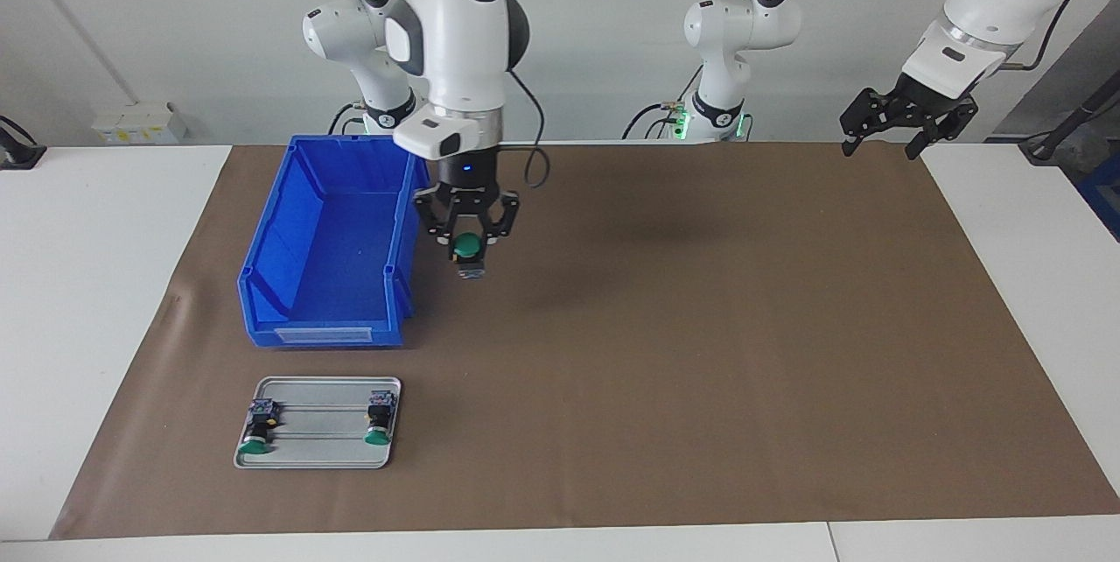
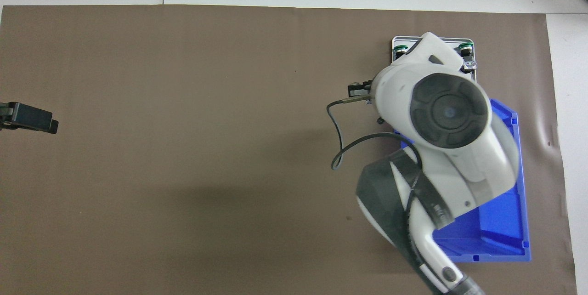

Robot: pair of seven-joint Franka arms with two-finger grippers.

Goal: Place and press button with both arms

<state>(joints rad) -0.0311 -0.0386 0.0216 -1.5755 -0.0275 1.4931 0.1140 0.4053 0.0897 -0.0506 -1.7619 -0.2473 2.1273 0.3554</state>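
My right gripper [image 1: 470, 253] is shut on a button [image 1: 467, 243] with a green cap facing the camera. It holds the button in the air over the brown mat, beside the blue bin [image 1: 262, 238]. In the overhead view the right arm hides this gripper and its button. Two more green-capped buttons [image 1: 259, 431] [image 1: 379, 422] lie on a small metal tray [image 1: 319, 448], farther from the robots than the bin; their caps show in the overhead view [image 2: 401, 49] [image 2: 465, 48]. My left gripper [image 1: 884, 144] is open and empty, raised over the left arm's end of the table, and shows in the overhead view [image 2: 27, 119].
The blue bin [image 2: 505, 221] stands open-topped at the right arm's end of the brown mat [image 1: 700, 352]. A black cable [image 2: 337, 143] loops off the right arm's wrist. White table surface borders the mat.
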